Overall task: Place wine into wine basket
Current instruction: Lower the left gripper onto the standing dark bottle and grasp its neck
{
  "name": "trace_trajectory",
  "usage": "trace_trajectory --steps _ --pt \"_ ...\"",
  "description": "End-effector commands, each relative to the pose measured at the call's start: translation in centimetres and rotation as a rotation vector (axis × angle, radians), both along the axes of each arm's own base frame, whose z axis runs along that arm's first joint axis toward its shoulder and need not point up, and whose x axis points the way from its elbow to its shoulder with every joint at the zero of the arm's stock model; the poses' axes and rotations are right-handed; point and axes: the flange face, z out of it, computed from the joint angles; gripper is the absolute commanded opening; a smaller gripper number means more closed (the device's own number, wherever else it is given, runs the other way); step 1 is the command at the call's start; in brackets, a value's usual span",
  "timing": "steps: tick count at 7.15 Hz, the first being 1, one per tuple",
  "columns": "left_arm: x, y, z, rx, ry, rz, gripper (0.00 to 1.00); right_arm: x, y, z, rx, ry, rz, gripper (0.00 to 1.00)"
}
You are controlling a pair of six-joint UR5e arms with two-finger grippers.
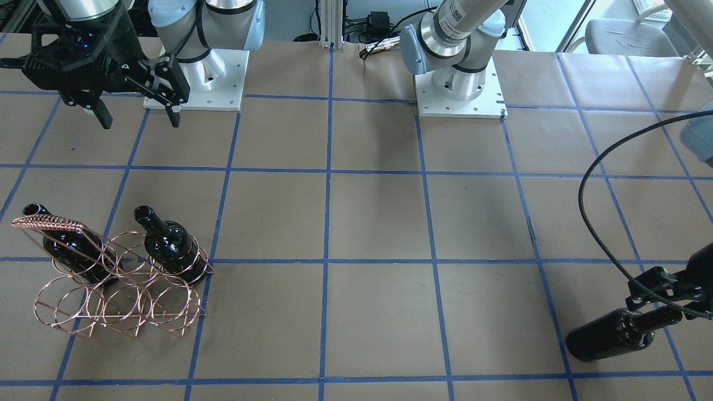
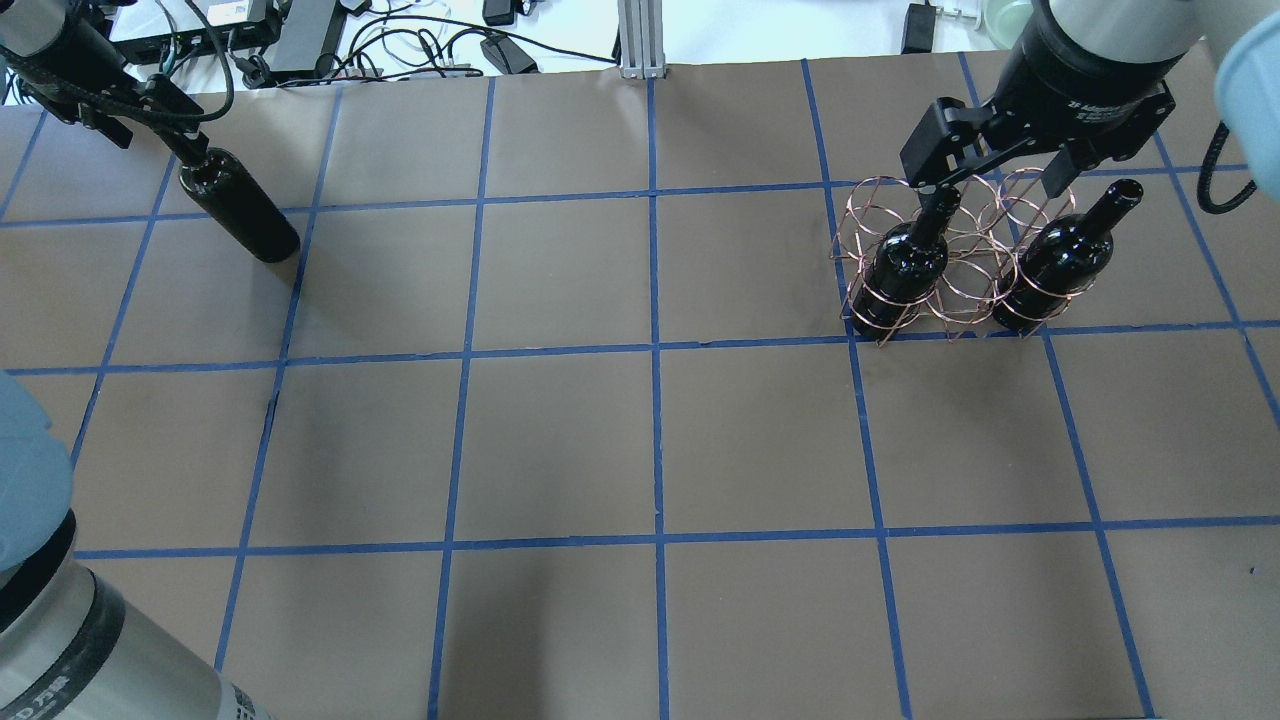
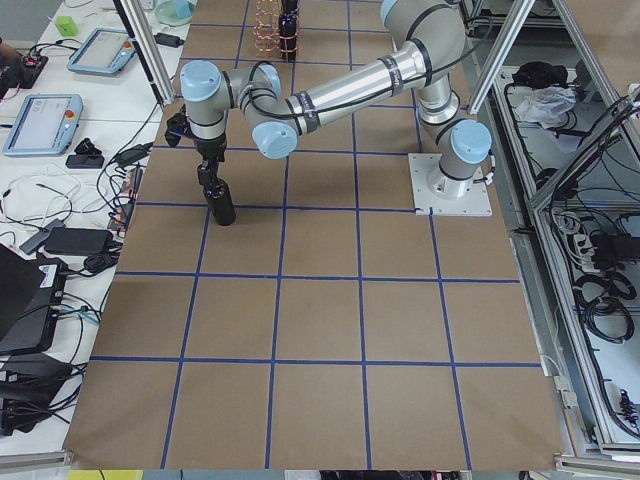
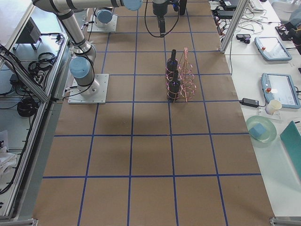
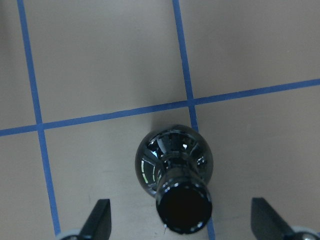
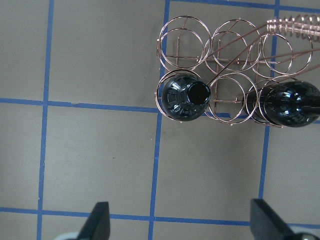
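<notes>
One wine bottle [image 2: 240, 212] stands upright on the table at the far left; it also shows in the front view [image 1: 615, 334] and the left wrist view [image 5: 175, 160]. My left gripper [image 2: 185, 155] [image 5: 182, 220] is open, with a finger on either side of the neck and a clear gap on both sides. The copper wine basket [image 2: 960, 290] [image 1: 120, 303] [image 6: 225, 45] holds two more bottles [image 2: 905, 262] [image 2: 1058, 262] in its two end rings, and the middle ring is free. My right gripper [image 2: 990, 180] [image 1: 140, 121] is open and empty, raised over the basket.
The table is brown paper with a blue tape grid. A black cable [image 1: 585, 184] loops from the left arm over the table. The arm bases [image 1: 195, 78] [image 1: 459, 83] stand at the robot's side. A bench with tablets [image 4: 270, 47] flanks one side of the table.
</notes>
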Motion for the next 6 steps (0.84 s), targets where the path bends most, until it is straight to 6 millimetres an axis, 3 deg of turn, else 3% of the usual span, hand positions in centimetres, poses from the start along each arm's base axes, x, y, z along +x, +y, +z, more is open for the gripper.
trace_trajectory --steps 1,3,4,6 --pt "0.1 -0.5 -0.8 0.002 0.011 -0.002 0.75 0.0 0.0 0.1 -0.001 0.000 0.000 1.00" --pt "0.2 -0.7 -1.2 0.008 0.009 -0.002 0.74 0.0 0.0 0.1 -0.001 0.000 -0.001 1.00" --pt "0.2 -0.8 -1.2 0.000 0.005 -0.002 0.63 0.0 0.0 0.1 -0.001 0.000 -0.001 1.00" --pt "0.5 -1.7 -0.8 -0.018 0.004 -0.003 0.59 0.0 0.0 0.1 -0.001 0.000 -0.001 1.00"
